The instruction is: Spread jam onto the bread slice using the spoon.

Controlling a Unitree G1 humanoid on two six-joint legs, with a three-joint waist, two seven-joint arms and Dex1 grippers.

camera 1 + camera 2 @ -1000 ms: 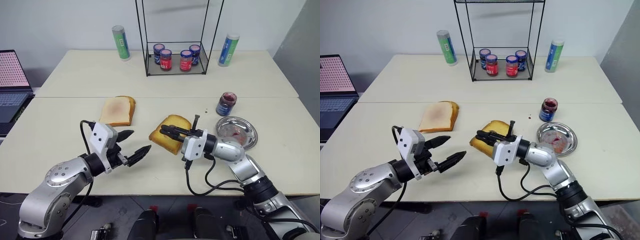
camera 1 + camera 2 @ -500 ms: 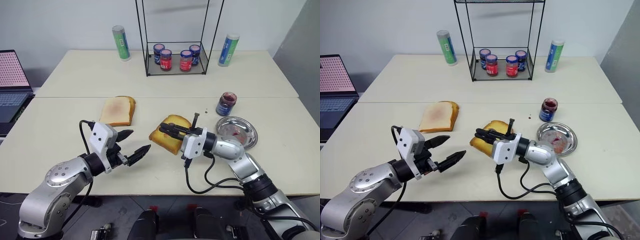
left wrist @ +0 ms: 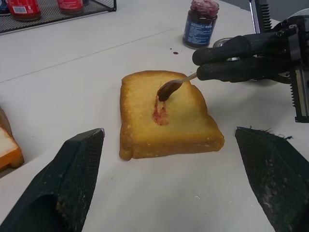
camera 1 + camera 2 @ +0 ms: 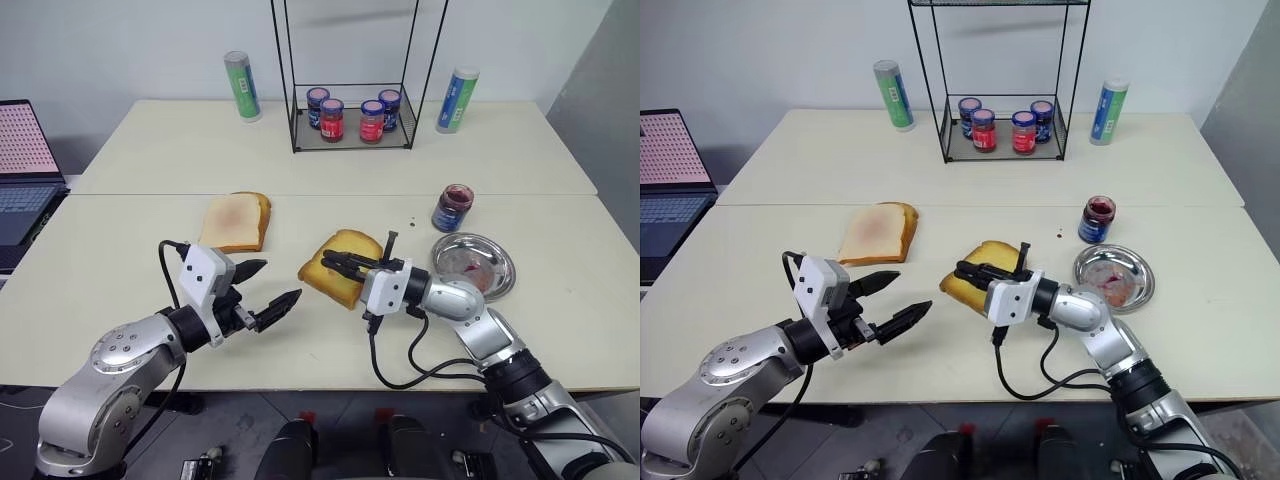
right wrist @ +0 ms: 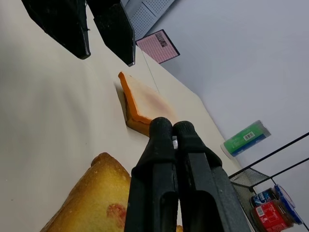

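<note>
The bread slice (image 3: 169, 116) lies golden face up at mid-table, with a small red jam smear (image 3: 159, 114) near its centre. My right gripper (image 4: 326, 261) reaches over it from the right, level, shut on the thin handle of the spoon (image 3: 177, 84). The spoon's jam-coated bowl (image 3: 166, 90) rests on the bread just above the smear. The jam jar (image 4: 452, 208), lidless and blue-labelled, stands to the right behind the round steel dish (image 4: 500, 268). My left gripper (image 4: 280, 280) hovers open to the left of the bread, holding nothing.
A paler bread slice (image 4: 236, 221) lies left of centre. At the back, a black wire rack (image 4: 352, 120) holds several small jars, with a green can (image 4: 241, 85) and a blue-green can (image 4: 456, 100) on either side. A laptop (image 4: 22, 170) sits at the far left.
</note>
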